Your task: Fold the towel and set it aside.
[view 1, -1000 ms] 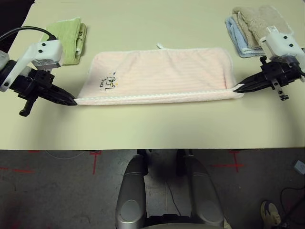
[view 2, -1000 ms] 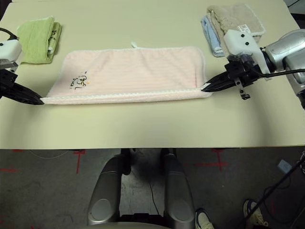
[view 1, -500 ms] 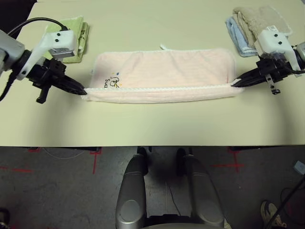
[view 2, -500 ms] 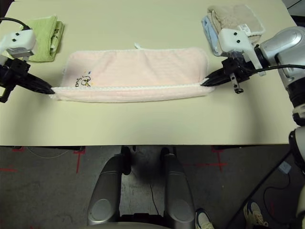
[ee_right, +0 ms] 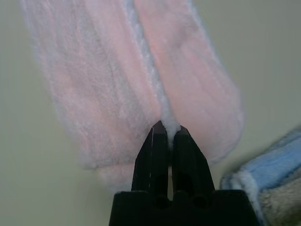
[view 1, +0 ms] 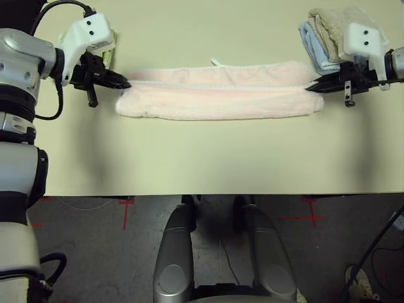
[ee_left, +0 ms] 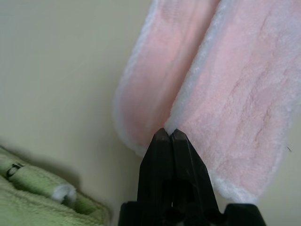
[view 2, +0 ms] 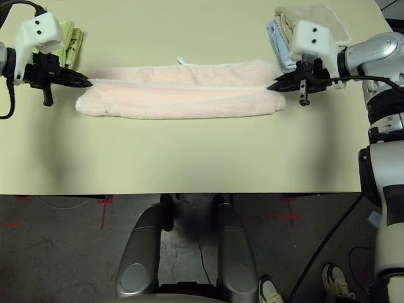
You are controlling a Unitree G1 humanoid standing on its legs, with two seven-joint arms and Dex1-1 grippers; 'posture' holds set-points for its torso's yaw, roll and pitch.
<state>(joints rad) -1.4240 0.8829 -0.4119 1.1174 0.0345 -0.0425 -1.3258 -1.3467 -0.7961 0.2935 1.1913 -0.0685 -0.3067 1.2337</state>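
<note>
Claws (view 1: 126, 84) (view 2: 271, 87) (both pinched) — towel (view 1: 218, 100) edge ends

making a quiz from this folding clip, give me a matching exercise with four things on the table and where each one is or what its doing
Column 1:
1. pink towel
2. green towel
3. beige and blue towels
4. left gripper

Column 2:
A. stacked behind the right gripper, at the table's far right
B. shut on the pink towel's left end
C. folded into a long narrow band across the table's middle
D. folded at the table's far left

Pairs: 1-C, 2-D, 3-A, 4-B
</note>
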